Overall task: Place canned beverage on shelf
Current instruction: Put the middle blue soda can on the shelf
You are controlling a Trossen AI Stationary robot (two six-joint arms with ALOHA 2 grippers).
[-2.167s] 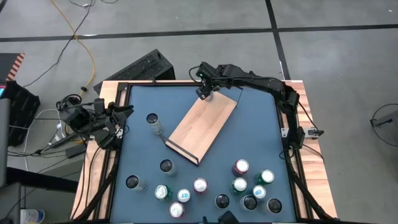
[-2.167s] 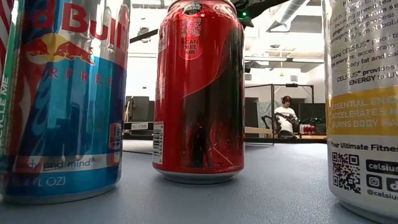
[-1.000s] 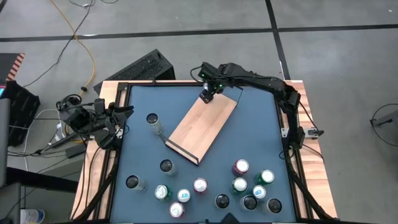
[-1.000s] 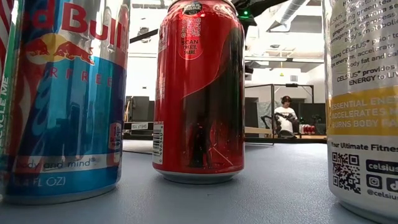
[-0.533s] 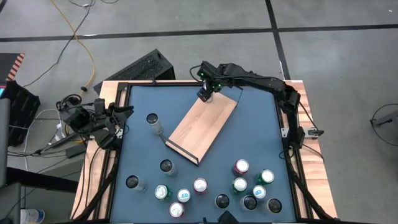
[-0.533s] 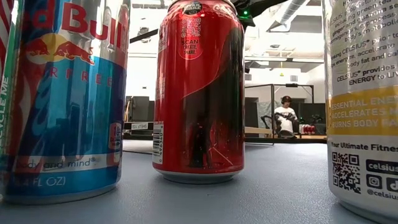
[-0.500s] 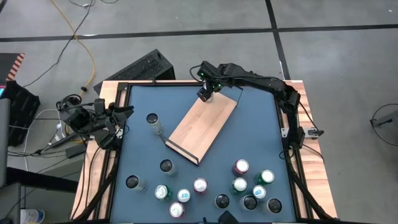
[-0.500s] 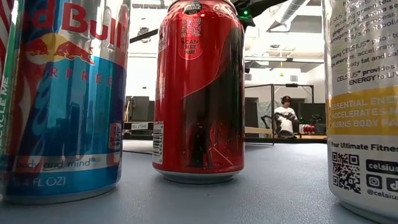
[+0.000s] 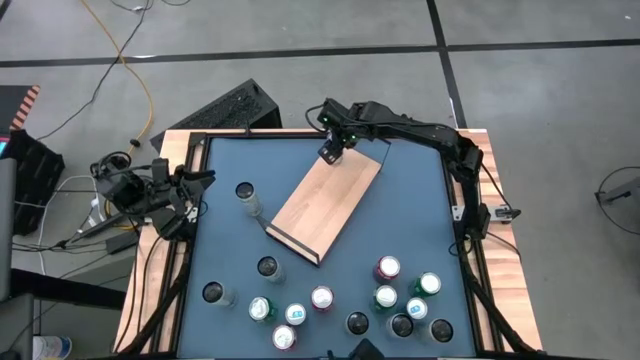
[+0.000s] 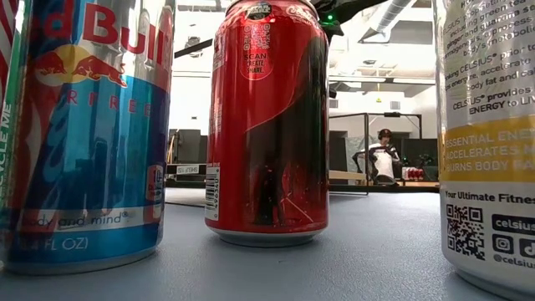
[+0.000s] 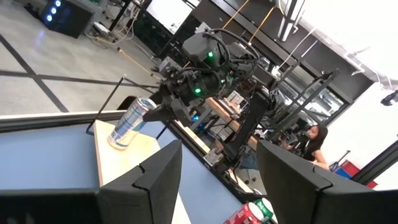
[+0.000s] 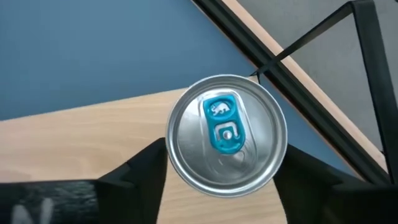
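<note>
My right jaws (image 12: 221, 180) narrowed around the can (image 12: 225, 140) standing on the shelf (image 9: 325, 201) corner; whether gripping, I cannot tell.

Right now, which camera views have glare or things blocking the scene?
Low view: three close cans fill the frame, the red can central, with bright windows washing out the room behind. Right wrist view: the can top shows soft sheen. High view: evenly lit.

high: straight down over desk (image 9: 230, 190) | low: desk-level, hard against cans (image 10: 267, 125) | left wrist: across at shelf can (image 11: 130, 121) | right wrist: directly above same can
</note>
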